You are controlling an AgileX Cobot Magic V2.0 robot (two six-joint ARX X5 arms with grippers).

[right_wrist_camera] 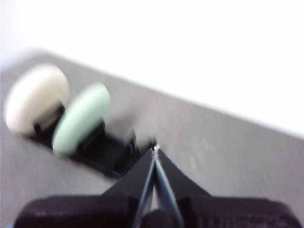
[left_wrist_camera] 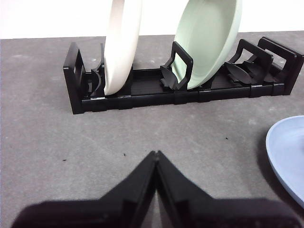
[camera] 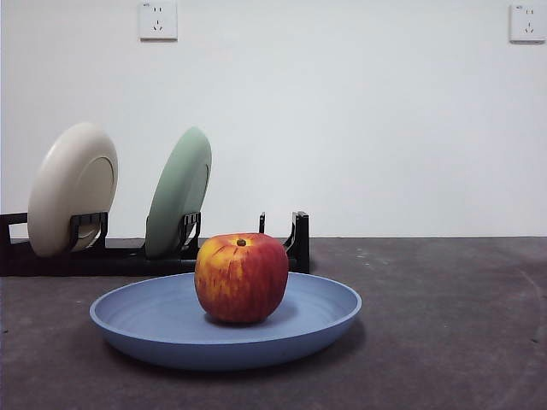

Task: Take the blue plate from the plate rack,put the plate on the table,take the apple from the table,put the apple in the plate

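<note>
We see a dark grey, rough, mottled table (camera: 453, 325) running back to a plain white wall (camera: 359, 120) that carries two white sockets, one (camera: 158, 20) high on the left and one (camera: 527, 21) at the top right corner.

The left gripper (left_wrist_camera: 156, 154) hangs above bare table in front of the plate rack (left_wrist_camera: 142, 90), its two fingers pressed together at the tips, holding and touching nothing. The right gripper (right_wrist_camera: 155, 149) shows in a blurred wrist view, raised over the table with the rack beyond it; its fingers also meet at the tips and grip nothing. Neither arm appears in the front view.

We count three plates. One blue plate (camera: 154, 329) lies flat on the table just in front of the rack, and one apple (camera: 242, 278) sits upright in its middle, stem dimple up. Its edge (left_wrist_camera: 287, 152) also shows in the left wrist view. One cream plate (camera: 73, 188) and one pale green plate (camera: 178, 192) stand tilted on edge in separate slots of the single black rack (camera: 295, 243), the cream one near its left end. The slots at the rack's right end hold nothing.
</note>
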